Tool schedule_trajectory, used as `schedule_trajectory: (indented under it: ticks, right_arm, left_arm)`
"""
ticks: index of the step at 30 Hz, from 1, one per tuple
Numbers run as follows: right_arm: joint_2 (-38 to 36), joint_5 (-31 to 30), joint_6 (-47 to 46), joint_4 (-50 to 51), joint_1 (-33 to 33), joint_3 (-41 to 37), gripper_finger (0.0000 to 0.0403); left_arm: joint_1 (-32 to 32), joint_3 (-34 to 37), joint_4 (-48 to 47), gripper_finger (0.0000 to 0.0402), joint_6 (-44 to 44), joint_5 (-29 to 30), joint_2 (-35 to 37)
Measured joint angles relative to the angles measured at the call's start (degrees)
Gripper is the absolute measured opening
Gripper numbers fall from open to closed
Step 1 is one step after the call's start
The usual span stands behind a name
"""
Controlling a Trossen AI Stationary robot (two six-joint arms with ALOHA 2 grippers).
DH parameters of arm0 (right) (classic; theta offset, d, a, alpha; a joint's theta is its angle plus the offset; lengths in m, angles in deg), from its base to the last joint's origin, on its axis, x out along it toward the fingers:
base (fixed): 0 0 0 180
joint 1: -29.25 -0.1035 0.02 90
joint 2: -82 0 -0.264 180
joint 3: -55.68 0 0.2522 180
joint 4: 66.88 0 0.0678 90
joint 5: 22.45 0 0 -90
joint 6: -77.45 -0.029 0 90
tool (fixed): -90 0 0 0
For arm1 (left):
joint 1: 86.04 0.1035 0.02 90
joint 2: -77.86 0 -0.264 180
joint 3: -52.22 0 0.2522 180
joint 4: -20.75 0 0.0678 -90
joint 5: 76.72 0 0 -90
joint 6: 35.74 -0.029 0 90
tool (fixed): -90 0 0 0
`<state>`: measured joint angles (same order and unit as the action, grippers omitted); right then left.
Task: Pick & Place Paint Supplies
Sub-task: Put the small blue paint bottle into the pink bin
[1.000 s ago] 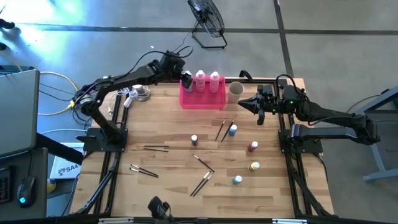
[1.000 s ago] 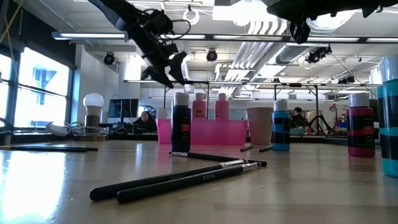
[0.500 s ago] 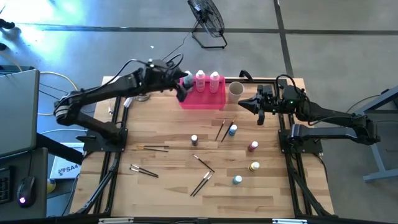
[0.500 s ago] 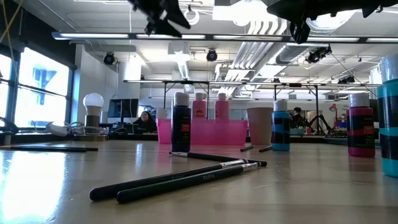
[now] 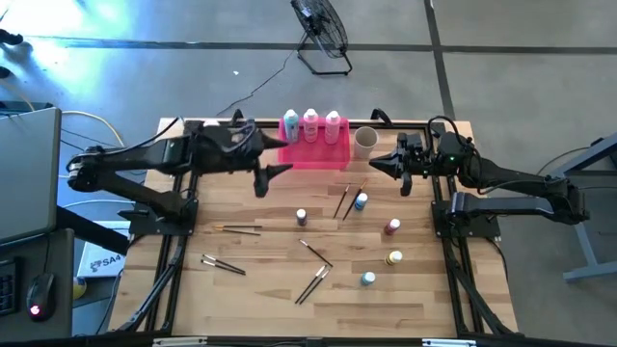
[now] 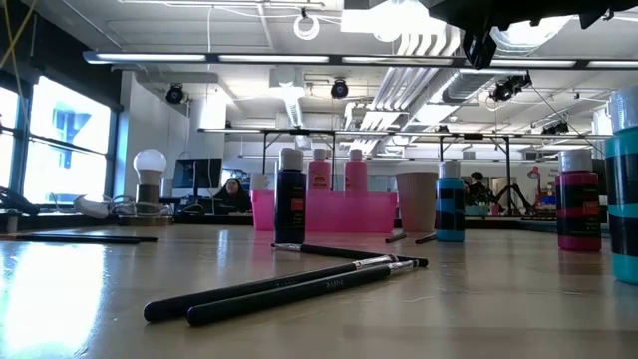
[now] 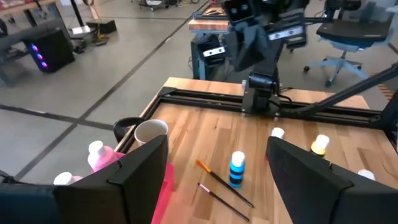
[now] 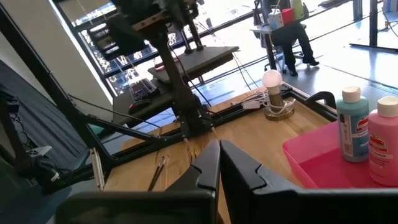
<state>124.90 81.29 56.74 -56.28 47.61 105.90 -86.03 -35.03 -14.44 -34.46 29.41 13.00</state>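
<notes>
While the low view cuts the left arm off, the high view shows the left hand [image 5: 273, 173] spread wide and empty beside the pink tray [image 5: 313, 154], which holds three tall bottles [image 5: 310, 122]. Farther along the desk [image 5: 270, 289], the right hand [image 5: 378, 164] is closed, empty. Small bottles [image 5: 361, 202] and brushes [image 5: 313, 282] lie scattered.

The left gripper [image 5: 273, 175] has drawn back from the pink tray [image 5: 313, 155], empty.

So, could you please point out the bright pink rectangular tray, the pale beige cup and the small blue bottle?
Bright pink rectangular tray [image 5: 310, 154], high view, front wall.
Pale beige cup [image 5: 365, 141], high view, rim.
Small blue bottle [image 7: 237, 169], left wrist view, body.
</notes>
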Motion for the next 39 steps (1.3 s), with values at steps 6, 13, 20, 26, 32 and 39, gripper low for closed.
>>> schedule_trajectory:
  ticks: [6, 13, 20, 26, 32, 39]
  right_arm:
    - [0.0, 0.0, 1.4, 0.0, 0.0, 0.0, 0.0004]
    - [0.0, -0.2, 1.0, 0.0, 0.0, 0.0, 0.0004]
    - [0.0, -0.3, -0.7, -0.3, 0.0, 0.0, 0.0004]
    - [0.0, -4.4, -0.6, -0.4, 0.0, 0.0, 0.0004]
    - [0.0, -9.8, -0.8, -0.5, 0.0, 0.0, 0.0004]
    - [0.0, -13.8, -2.0, -0.6, 0.0, 0.0, 0.0004]
  left_arm:
    - [-9.6, 0.0, -1.4, 0.0271, 0.0, 11.9, 0.7]
    - [-14.8, 0.1, -2.0, 0.0271, -3.6, 16.7, 2.1]
    - [-13.1, 0.1, -3.3, 0.0271, -10.6, 16.2, 5.3]
    - [-4.3, 2.5, -3.9, 0.0271, -12.5, 7.9, 9.1]
    - [5.0, 17.3, 10.2, 0.0271, -12.5, -2.6, 17.6]
    - [9.8, 29.7, 13.7, 0.0271, -11.1, -3.8, 32.5]
